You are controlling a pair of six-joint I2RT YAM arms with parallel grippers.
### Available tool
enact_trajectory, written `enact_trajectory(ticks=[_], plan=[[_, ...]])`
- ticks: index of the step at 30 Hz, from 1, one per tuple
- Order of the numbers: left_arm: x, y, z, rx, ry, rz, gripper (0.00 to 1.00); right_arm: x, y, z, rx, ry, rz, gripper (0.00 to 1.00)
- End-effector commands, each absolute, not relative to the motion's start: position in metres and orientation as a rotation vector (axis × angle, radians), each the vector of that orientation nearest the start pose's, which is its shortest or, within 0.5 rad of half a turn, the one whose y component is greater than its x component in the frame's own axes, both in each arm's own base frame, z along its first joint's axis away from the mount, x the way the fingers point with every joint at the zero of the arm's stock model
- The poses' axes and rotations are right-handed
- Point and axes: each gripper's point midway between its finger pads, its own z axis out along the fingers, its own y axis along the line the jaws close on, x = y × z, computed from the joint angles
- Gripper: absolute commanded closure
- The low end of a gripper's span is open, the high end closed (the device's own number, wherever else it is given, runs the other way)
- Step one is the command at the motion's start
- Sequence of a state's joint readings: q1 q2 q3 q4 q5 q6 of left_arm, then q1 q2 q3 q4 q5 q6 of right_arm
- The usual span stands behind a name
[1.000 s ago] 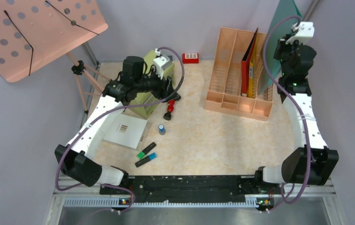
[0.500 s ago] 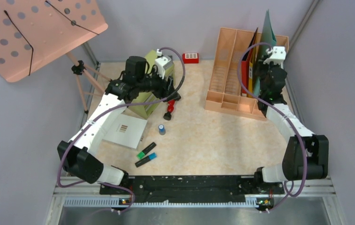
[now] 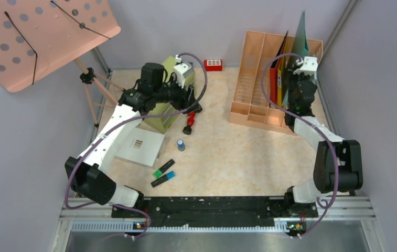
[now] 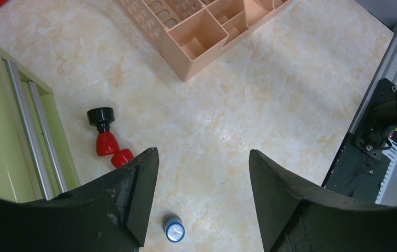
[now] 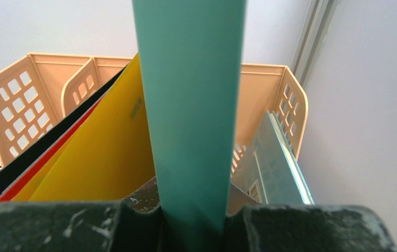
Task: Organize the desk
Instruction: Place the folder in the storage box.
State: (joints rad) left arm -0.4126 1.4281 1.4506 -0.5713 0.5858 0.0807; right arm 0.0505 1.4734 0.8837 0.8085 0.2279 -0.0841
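Your right arm has swung in from the far right corner, and the teal folder that was tilted out against the wall a second ago now stands almost upright over the right end of the peach file rack. Your left arm has barely stirred in that time.

The desk fills the middle of the top view, grey walls on three sides and the front rail at the near edge. By my reading it's only partly tidied. The rack at the back right already holds a yellow folder and red and black ones beside it. The right gripper is clamped on the teal folder's near upright edge. Whether its lower edge is seated in a slot, you can't tell, because the fingers hide it.

There's plenty left on the left half. A red stamp lies on its side just beside the green drawer cabinet. A blue-capped bottle stands near it. Two markers lie side by side nearer the rail, next to a white sheet. A red block sits at the back wall.

The left gripper hangs above the stamp and bottle, jaws wide apart and holding nothing, so I'd say one of those is your likely next pick
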Motion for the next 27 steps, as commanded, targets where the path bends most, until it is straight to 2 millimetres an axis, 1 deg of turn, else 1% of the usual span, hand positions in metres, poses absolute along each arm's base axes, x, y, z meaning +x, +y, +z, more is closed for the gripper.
enact_trajectory(ticks=[1, 7, 9, 11, 16, 20, 27], plan=[[0.328, -0.246, 0.300, 0.853, 1.881, -0.819, 0.31, 0.485, -0.015, 0.305, 0.127, 1.277, -0.144, 1.00], [0.321, -0.246, 0.305, 0.854, 1.869, -0.839, 0.31, 0.495, -0.013, 0.255, 0.150, 1.397, -0.126, 1.00], [0.320, -0.246, 0.305, 0.855, 1.866, -0.838, 0.31, 0.494, -0.011, 0.242, 0.140, 1.431, -0.121, 1.00], [0.318, -0.246, 0.305, 0.858, 1.864, -0.843, 0.31, 0.490, -0.015, 0.233, 0.151, 1.454, -0.137, 1.00], [0.313, -0.246, 0.305, 0.865, 1.855, -0.853, 0.31, 0.483, -0.018, 0.220, 0.146, 1.496, -0.164, 1.00], [0.311, -0.246, 0.307, 0.871, 1.843, -0.859, 0.31, 0.484, -0.014, 0.205, 0.122, 1.599, -0.144, 1.00], [0.305, -0.243, 0.309, 0.884, 1.832, -0.851, 0.31, 0.482, -0.016, 0.212, 0.088, 1.656, -0.144, 1.00]])
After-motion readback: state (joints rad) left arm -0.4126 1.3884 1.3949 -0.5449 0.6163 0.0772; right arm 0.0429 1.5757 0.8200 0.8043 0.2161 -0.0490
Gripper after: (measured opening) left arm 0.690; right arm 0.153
